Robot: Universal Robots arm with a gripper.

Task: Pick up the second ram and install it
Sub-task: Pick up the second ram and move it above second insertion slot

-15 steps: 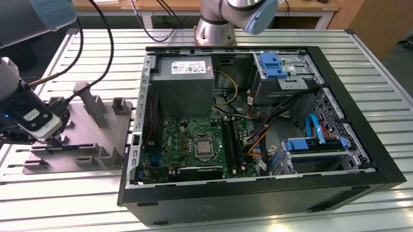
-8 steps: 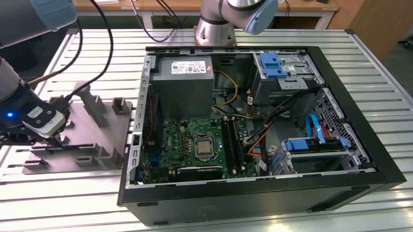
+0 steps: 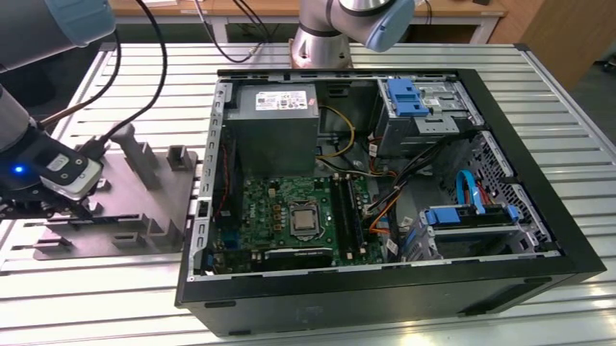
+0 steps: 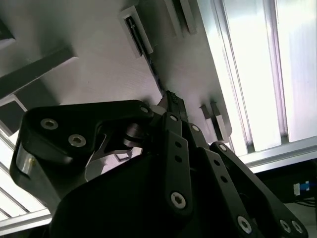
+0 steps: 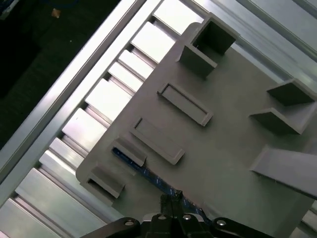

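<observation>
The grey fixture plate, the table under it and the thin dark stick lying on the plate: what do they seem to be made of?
The grey fixture plate: probably plastic, with an even, matte grey surface and moulded or printed tabs. The table: bare metal, likely aluminium, in shiny ribbed slats that reflect light. The second ram: looks like a circuit board with a dark, bluish edge, though little of it shows.

One open computer case (image 3: 385,288) (inside: one motherboard (image 3: 288,216), one power supply (image 3: 274,122) and, as far as the cable clutter allows, two blue drive caddies (image 3: 402,94)). One grey fixture plate (image 3: 144,209), one memory stick (image 5: 144,172), one gripper (image 5: 171,199).
</observation>
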